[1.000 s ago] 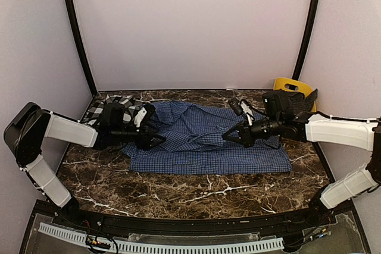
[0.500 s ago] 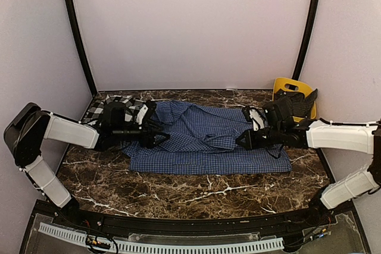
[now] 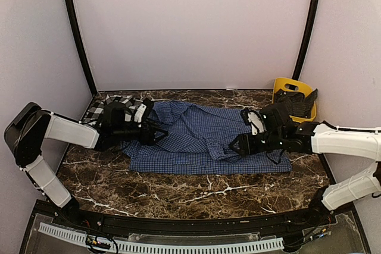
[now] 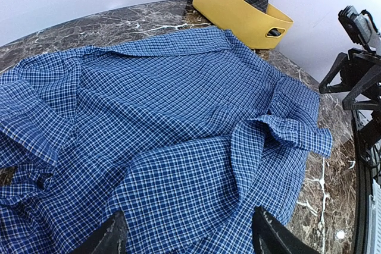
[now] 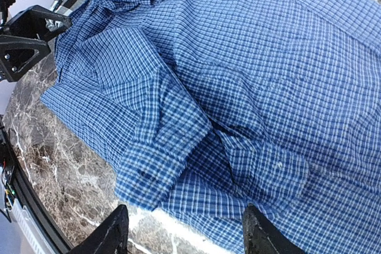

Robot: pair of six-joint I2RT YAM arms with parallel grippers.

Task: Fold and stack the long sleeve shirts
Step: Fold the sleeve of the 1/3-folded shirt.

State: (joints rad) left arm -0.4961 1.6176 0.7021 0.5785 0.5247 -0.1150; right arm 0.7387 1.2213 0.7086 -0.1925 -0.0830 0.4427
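- Blue checked shirt [image 3: 202, 138] lies spread in the middle of the table [image 3: 196, 197], its long run going left to right between the two arms
- Plaid shirt [image 3: 116, 104] sits bunched at the far left, behind the left arm and just beside the blue one; not yet folded or stacked
- Right gripper [image 3: 235, 145]: jaws wide, nothing between them; it is low over the shirt's right half, pointing left
- Right sleeve is folded in across the body; its cuff [image 5: 149, 176] lies flat just ahead of the right fingertips, toward the near hem
- Left gripper [image 3: 156, 135]: jaws wide, empty, low over the shirt's left part, pointing right
- Rumpled cloth at the shirt's left edge lies just beside the left gripper, well apart from the right one
- Judgement: the left side is the part still to fold in; the left arm is the nearer, and the pull would run rightward toward the centre
- Versus one second ago: the right gripper was pinched shut and stood further back over the shirt; now it is open, nearer the front hem, and the sleeve rests on the body
- Left gripper is hardly shifted and just as wide
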